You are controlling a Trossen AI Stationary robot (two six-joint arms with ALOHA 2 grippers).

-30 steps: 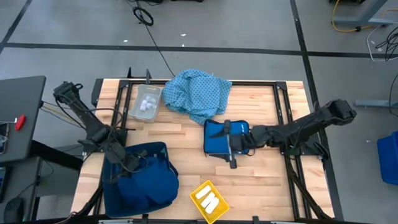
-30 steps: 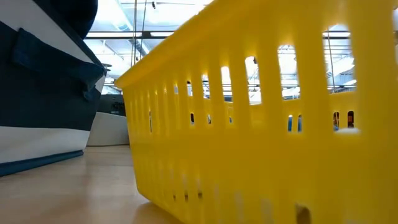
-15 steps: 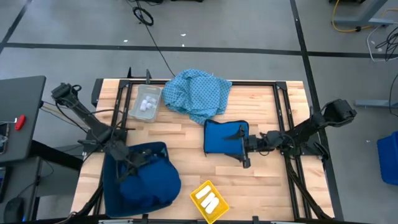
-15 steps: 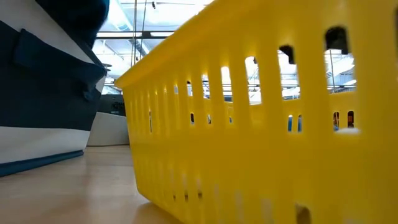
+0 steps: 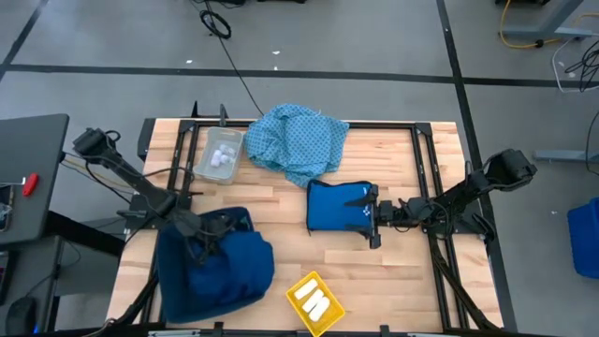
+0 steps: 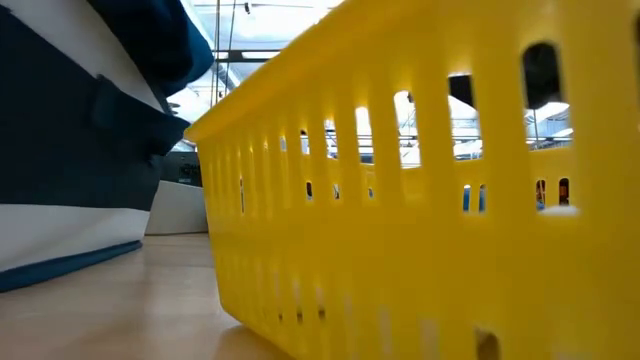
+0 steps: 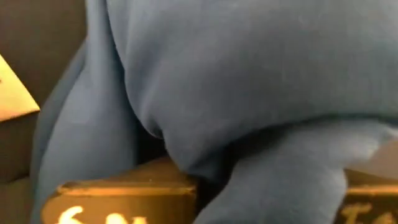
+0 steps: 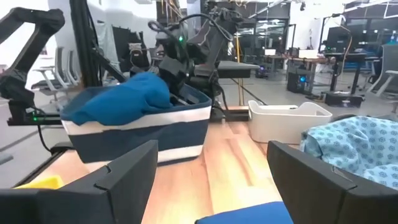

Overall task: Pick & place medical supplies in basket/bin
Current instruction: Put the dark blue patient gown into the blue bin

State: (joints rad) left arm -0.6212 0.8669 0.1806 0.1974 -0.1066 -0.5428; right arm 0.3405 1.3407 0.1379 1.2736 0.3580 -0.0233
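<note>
My left hand (image 5: 198, 232) is clamped on dark blue fabric (image 5: 225, 271) in the navy bin (image 8: 140, 134). My right hand (image 5: 374, 217) hovers open beside the blue pouch (image 5: 335, 206). Light-blue cloth (image 5: 299, 140) lies far centre on the surface (image 5: 402, 271), white rolls (image 5: 222, 156) left of it.

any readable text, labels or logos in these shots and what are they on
No text can be read for certain.
Blue zip pouch: a white logo near the open right gripper, too small to read.
Yellow basket: white packets inside, no print legible.
Left wrist view: pale marks, perhaps "6", on a dark bar below blue fabric, cut off and blurred.
Clear bin, dotted cloth: no writing.
</note>
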